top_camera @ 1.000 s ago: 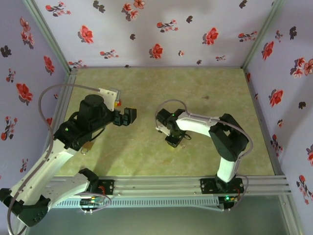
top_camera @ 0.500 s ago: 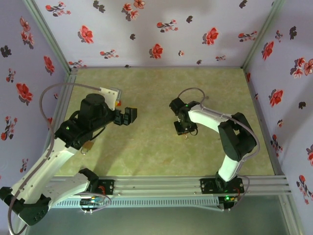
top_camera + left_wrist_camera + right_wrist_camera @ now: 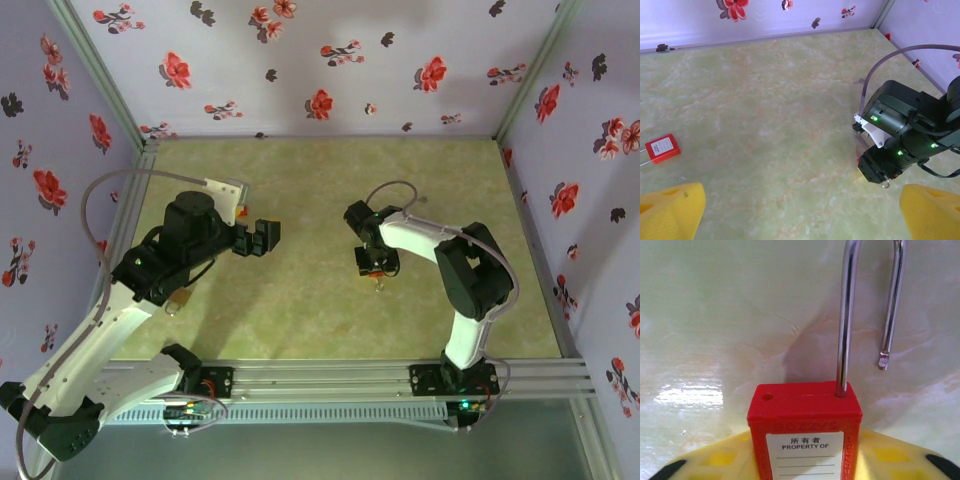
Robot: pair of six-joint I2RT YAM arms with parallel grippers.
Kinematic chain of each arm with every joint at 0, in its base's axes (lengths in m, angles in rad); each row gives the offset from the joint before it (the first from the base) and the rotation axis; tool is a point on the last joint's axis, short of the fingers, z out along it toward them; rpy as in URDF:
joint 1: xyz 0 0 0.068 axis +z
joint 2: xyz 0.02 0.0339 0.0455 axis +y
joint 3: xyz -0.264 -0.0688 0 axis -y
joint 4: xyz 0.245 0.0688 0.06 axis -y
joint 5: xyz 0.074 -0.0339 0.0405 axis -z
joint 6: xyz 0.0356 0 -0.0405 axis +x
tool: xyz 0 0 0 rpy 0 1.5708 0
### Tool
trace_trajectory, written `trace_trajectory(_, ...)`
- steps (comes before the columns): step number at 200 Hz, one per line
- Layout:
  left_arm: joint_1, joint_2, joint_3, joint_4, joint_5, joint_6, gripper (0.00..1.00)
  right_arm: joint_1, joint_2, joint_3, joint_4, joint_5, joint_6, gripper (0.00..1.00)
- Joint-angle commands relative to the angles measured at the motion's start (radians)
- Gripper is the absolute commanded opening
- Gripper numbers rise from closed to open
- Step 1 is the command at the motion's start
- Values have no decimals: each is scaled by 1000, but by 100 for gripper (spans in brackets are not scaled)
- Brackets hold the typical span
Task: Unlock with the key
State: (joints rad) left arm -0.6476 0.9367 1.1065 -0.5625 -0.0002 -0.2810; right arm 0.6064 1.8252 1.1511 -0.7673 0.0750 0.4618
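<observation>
A red padlock (image 3: 805, 432) with a white "PROPERTY OF" label sits between the yellow fingers (image 3: 715, 460) of my right gripper (image 3: 805, 460), which is opening around its body. Its steel shackle (image 3: 847, 315) is open, the free end out of its hole. Seen from above, the right gripper (image 3: 370, 262) hangs low over the middle of the floor. The padlock's shackle pokes out below it. My left gripper (image 3: 258, 237) stands open and holds nothing, well left of the right gripper (image 3: 880, 167).
A second red padlock (image 3: 662, 148) lies flat on the green floor (image 3: 300, 180), on the far side of my left gripper. A small brass-coloured thing (image 3: 178, 298) lies under the left arm. Flowered walls close off the left, back and right.
My right gripper has swung away from the near edge and to the right with the padlock, then settled. The left arm has not moved.
</observation>
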Motion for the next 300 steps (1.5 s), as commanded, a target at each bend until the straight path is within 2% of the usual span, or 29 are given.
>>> trace_trajectory(1,8,-12,36,-22,-15,19,100,-7,14,23,-27,-15,36,51)
trace_trajectory(28,8,-13,37,-21,-15,13,100,-10,1,34,-41,-27,59,59)
trace_trajectory(87,8,-14,48,-19,-15,8,100,-23,-76,107,-143,-41,95,64)
trace_trajectory(134,8,-3,47,32,-11,-10,100,-75,-237,168,-243,-66,114,68)
trace_trajectory(183,8,68,50,95,53,-40,100,-226,-406,188,-335,-73,104,70)
trace_trajectory(223,7,113,43,164,101,-41,100,-379,-452,179,-402,-77,25,70)
trace_trajectory(274,5,155,47,185,129,-46,100,-545,-549,68,-417,-112,18,70)
trace_trajectory(300,6,167,43,198,140,-52,100,-670,-577,-20,-390,-141,12,68)
